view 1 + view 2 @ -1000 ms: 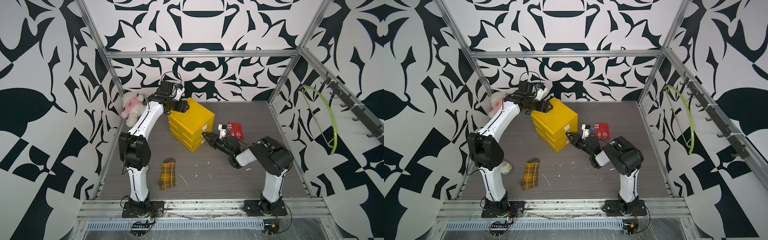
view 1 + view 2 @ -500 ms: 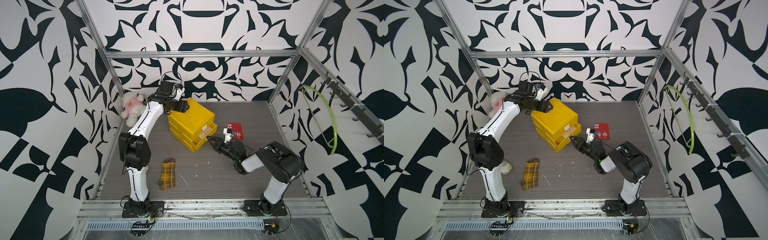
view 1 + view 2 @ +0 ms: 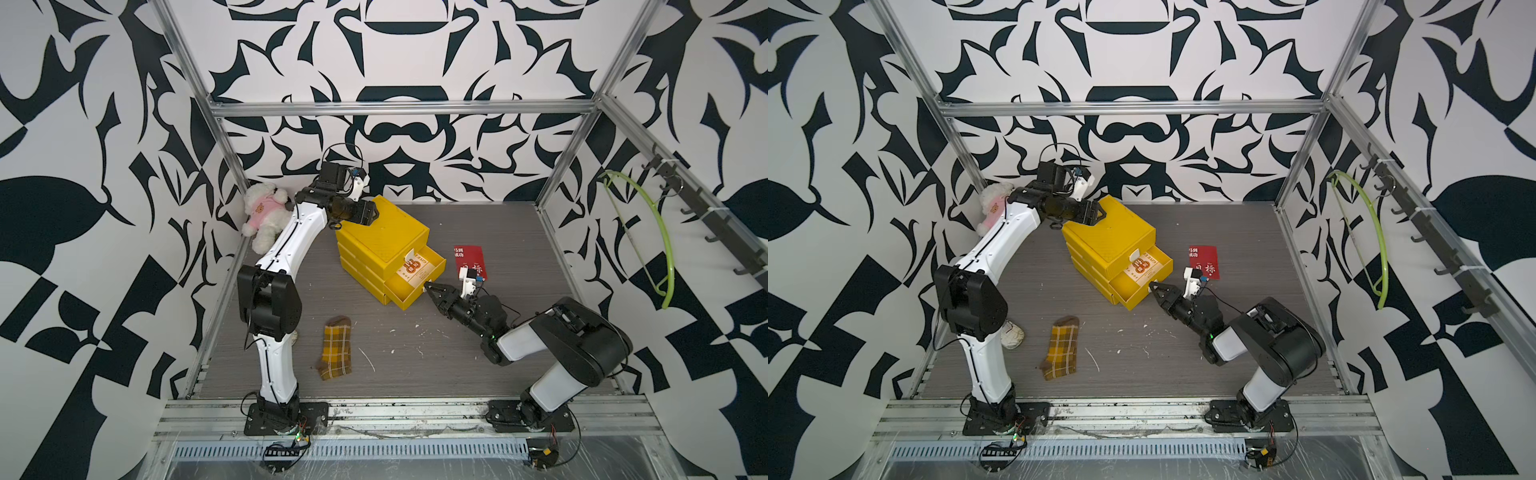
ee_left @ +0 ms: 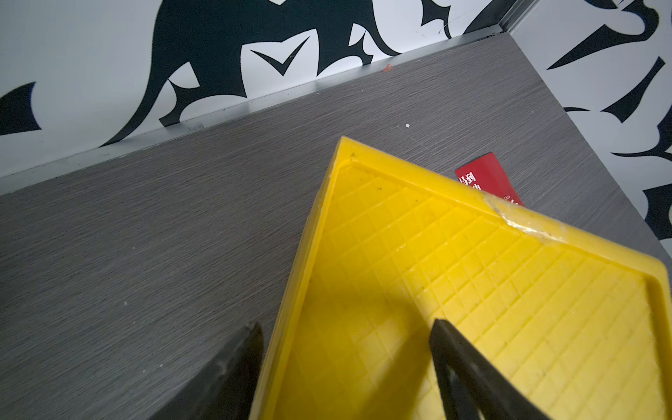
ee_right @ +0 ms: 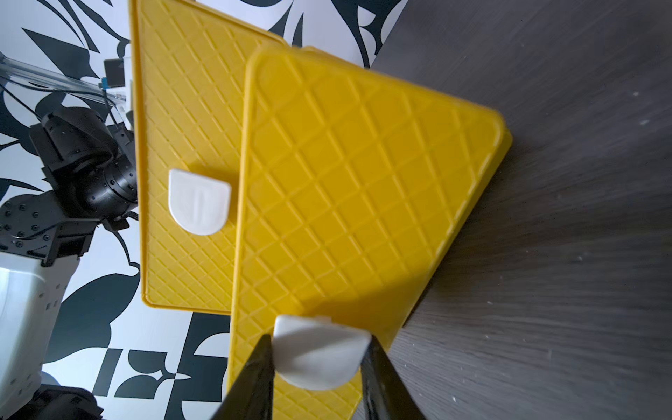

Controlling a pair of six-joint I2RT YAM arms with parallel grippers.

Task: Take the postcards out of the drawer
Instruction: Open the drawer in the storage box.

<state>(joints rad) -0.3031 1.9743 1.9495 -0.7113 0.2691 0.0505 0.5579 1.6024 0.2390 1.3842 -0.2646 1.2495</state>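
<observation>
Cell walled in black-and-white pattern, with a grey wood-grain table (image 3: 498,374) as floor. Yellow cabinet (image 3: 386,230) stands back of the table's centre, turned at an angle, its fronts facing the front right corner. One drawer (image 3: 409,298) is drawn out toward that corner. Cream postcard (image 3: 412,268) with an orange-red band lies flat inside the drawer, its long axis along the line of pull. Red postcard (image 3: 469,255) is already out, flat on the table on the cabinet's side toward the right edge. Left gripper (image 3: 372,214) is at the cabinet's back corner, jaws spread wide astride the top's rim, one finger outside the wall and one over the top; whether they touch cannot be told. Right gripper (image 3: 428,286) meets the drawer front from the front right, fingers closed on the white tab (image 5: 320,352). Governing relation: the cream postcard lies just beyond and above the right fingertips, across the drawer's front wall, while the left gripper is well apart at the cabinet's far side. The right arm is therefore the nearer; it would probably have to let go of the tab and rise over the front wall to reach the postcard lengthwise.
</observation>
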